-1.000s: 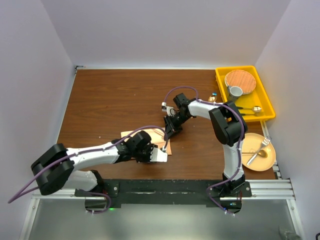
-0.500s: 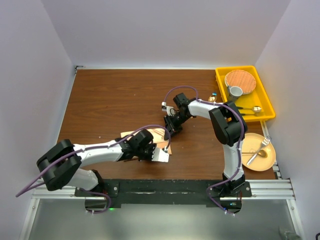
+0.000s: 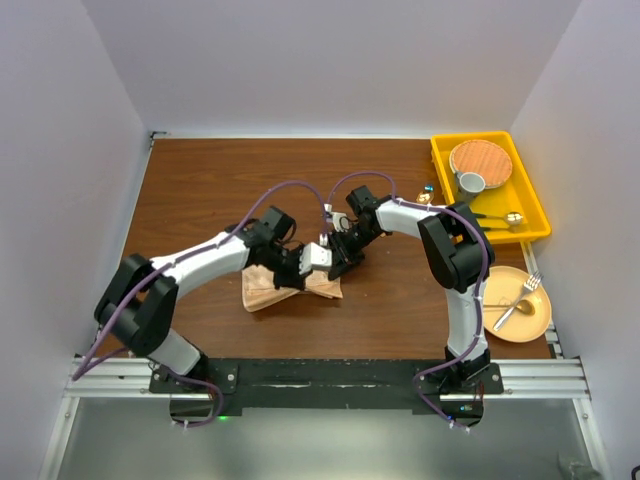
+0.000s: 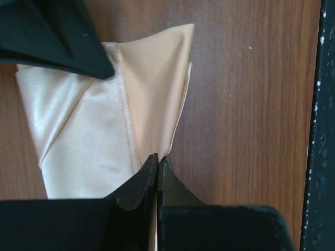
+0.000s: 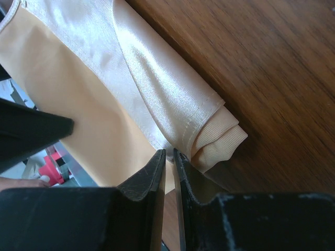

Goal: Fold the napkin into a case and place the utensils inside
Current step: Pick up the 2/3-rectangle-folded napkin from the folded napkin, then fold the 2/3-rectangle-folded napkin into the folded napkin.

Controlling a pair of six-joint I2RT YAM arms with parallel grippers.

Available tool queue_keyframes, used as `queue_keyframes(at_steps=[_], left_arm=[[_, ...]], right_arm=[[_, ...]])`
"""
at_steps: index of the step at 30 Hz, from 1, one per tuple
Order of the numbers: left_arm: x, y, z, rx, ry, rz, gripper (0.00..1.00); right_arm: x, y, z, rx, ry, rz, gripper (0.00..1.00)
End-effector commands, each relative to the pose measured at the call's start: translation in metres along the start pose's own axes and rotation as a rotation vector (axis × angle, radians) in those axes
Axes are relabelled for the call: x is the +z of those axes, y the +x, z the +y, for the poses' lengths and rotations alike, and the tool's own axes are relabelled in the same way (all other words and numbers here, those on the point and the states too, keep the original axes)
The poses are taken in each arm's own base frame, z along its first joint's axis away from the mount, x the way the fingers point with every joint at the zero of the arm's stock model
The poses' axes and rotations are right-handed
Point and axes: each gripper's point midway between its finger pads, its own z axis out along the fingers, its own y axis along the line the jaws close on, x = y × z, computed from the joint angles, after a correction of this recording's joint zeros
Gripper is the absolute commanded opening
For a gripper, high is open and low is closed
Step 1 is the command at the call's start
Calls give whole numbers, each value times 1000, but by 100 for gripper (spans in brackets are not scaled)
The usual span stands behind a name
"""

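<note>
The peach satin napkin (image 3: 268, 291) lies folded and creased mid-table. My left gripper (image 3: 305, 272) is shut on its hem, with the cloth (image 4: 99, 130) stretching away from the tips. My right gripper (image 3: 338, 265) is shut on a thin layer at the folded end (image 5: 157, 89), beside a thick rolled corner (image 5: 222, 141). Each wrist view shows the other gripper's black finger at its edge. No finished case shows. The utensils lie apart at the right: a silver fork (image 3: 527, 286) and a spoon (image 3: 504, 316) on an orange plate (image 3: 540, 320).
A yellow bin (image 3: 440, 160) at the back right holds a wood-toned plate (image 3: 481, 158), a white cup (image 3: 471, 183) and a gold spoon (image 3: 500, 218). A small blue and gold piece (image 3: 428, 190) lies beside the bin. The black front rail (image 4: 327, 130) runs close by.
My left arm moved a little up and back over the napkin and its jaws closed on the hem. More cloth now shows to the left. The right gripper has stayed put.
</note>
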Motion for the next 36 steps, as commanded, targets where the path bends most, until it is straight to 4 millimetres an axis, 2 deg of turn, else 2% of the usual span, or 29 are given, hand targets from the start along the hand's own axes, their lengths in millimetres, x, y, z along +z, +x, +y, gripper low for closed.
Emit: queue_keyframes(at_steps=[1, 8, 10, 13, 18, 25, 29, 34, 36], left_arm=[[-11, -19, 12, -125, 108, -109, 0], [-9, -14, 51, -336, 178, -176, 0], [-10, -11, 69, -388, 169, -193, 0], [-12, -6, 80, -470, 190, -218, 0], [-7, 7, 86, -562, 220, -225, 0], [21, 41, 85, -712, 282, -149, 0], [28, 54, 81, -783, 302, -113, 0], [31, 66, 69, -803, 329, -77, 0], [32, 68, 70, -805, 331, -70, 0]], right_arm=[[12, 5, -57, -56, 221, 23, 18], [12, 2, -56, -57, 220, 19, 18], [11, 1, -56, -55, 220, 22, 18], [11, 0, -56, -84, 219, 25, 18], [11, -1, -57, -86, 220, 32, 18], [7, -10, -50, -98, 207, 23, 19], [-10, -24, -29, -117, 191, -13, 24], [-45, -46, 2, -220, 184, -101, 31], [-54, -51, 11, -259, 173, -128, 36]])
